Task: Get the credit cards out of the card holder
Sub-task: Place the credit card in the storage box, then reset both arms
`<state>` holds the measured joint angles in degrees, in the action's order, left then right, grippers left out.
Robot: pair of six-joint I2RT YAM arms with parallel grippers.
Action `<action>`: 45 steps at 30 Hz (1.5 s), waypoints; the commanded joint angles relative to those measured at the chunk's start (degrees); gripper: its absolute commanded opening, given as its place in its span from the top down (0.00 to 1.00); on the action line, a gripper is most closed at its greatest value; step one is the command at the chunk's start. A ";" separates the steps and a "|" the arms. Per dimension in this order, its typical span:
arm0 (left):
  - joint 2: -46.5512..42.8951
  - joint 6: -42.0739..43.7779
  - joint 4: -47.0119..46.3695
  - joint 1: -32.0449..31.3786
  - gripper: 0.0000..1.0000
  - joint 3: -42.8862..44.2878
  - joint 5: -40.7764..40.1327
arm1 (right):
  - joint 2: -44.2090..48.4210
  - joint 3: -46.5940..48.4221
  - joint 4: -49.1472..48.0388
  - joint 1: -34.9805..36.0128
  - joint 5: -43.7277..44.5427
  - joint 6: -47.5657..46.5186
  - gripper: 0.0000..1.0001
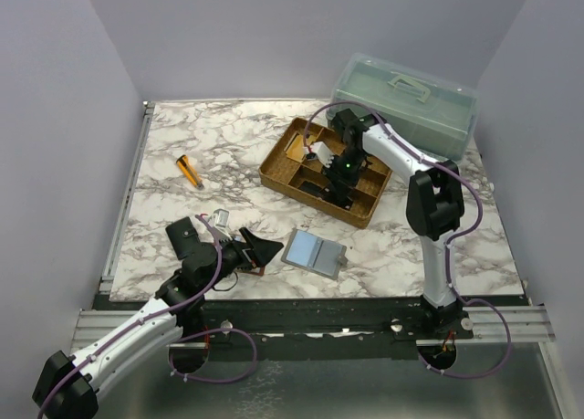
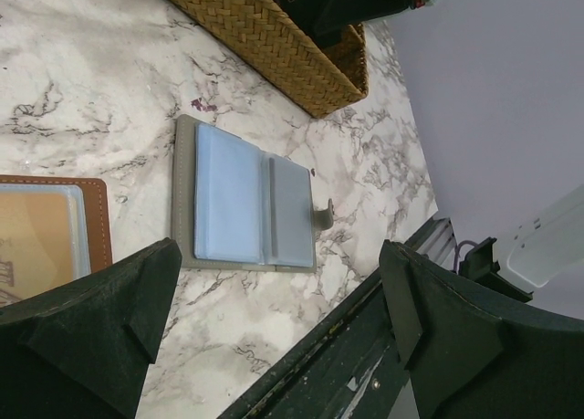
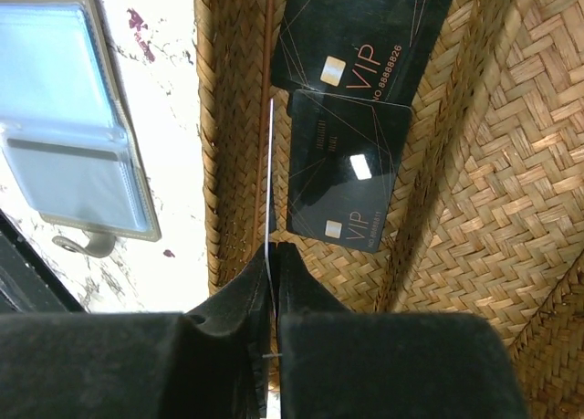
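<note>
The card holder (image 2: 55, 227), reddish-brown leather with a tan inner panel showing, lies open on the marble at the left edge of the left wrist view. My left gripper (image 2: 283, 328) hovers just beside it, open and empty, over the table's near edge. My right gripper (image 3: 274, 250) reaches down into the wicker tray (image 3: 233, 118), shut on a thin credit card (image 3: 270, 182) seen edge-on as a white line. Two black VIP credit cards (image 3: 342, 177) (image 3: 365, 36) lie on the tray floor. From above, the right gripper (image 1: 336, 193) is inside the tray (image 1: 283, 177), and the left gripper (image 1: 263, 248) is near the front.
A blue-grey two-panel folder (image 1: 315, 253) lies open between the arms. A clear green lidded box (image 1: 406, 104) stands at the back right behind the tray. An orange pen-like item (image 1: 190, 171) lies at mid-left. The table's dark front rail (image 2: 365, 346) runs under the left gripper.
</note>
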<state>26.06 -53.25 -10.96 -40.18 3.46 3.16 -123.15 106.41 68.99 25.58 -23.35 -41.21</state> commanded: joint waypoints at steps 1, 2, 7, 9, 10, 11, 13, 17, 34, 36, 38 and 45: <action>-0.25 1.24 0.35 0.29 0.01 0.10 -1.20 | -1.70 2.37 1.08 0.78 3.21 2.51 0.92; -0.15 1.29 0.34 0.32 0.01 0.28 -1.13 | -1.80 2.66 0.83 0.78 3.98 3.06 0.89; -0.28 1.53 0.38 0.29 0.01 1.12 -0.92 | -1.52 2.94 -0.95 0.78 7.64 5.20 0.72; -0.25 1.58 0.41 0.28 0.01 1.42 -0.87 | -1.65 3.72 -1.06 0.78 9.03 6.55 0.71; -0.24 1.68 0.41 0.28 0.01 1.60 -0.85 | -1.48 4.17 -1.10 0.77 9.69 7.23 0.71; -0.27 1.77 0.38 0.37 0.01 1.82 -0.80 | -0.89 4.46 -1.50 0.76 10.26 8.07 0.71; -0.18 2.06 0.37 0.35 0.01 2.29 -0.83 | 1.55 3.94 -2.97 0.78 10.81 9.52 0.69; 1.38 4.83 2.09 0.57 0.01 5.73 -0.36 | 6.98 2.20 -4.21 0.58 10.00 10.79 0.65; 23.76 16.27 15.09 26.54 0.01 37.34 15.81 | 42.26 -18.11 -22.83 -23.20 -11.26 18.56 0.33; 26.31 17.37 16.30 32.14 0.01 40.62 20.56 | 47.20 -22.41 -27.81 -26.65 -12.75 20.97 0.22; 28.68 17.57 16.49 37.73 0.01 42.78 25.60 | 51.31 -25.83 -31.66 -29.75 -14.50 23.66 0.10; 32.22 15.82 20.63 44.27 0.01 48.73 23.69 | 59.69 -33.15 -41.56 -41.95 -27.05 37.39 0.00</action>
<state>58.11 -37.39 5.54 3.46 49.28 24.64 -66.19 76.38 36.67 -10.85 -40.34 -14.44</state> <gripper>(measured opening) 0.987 0.993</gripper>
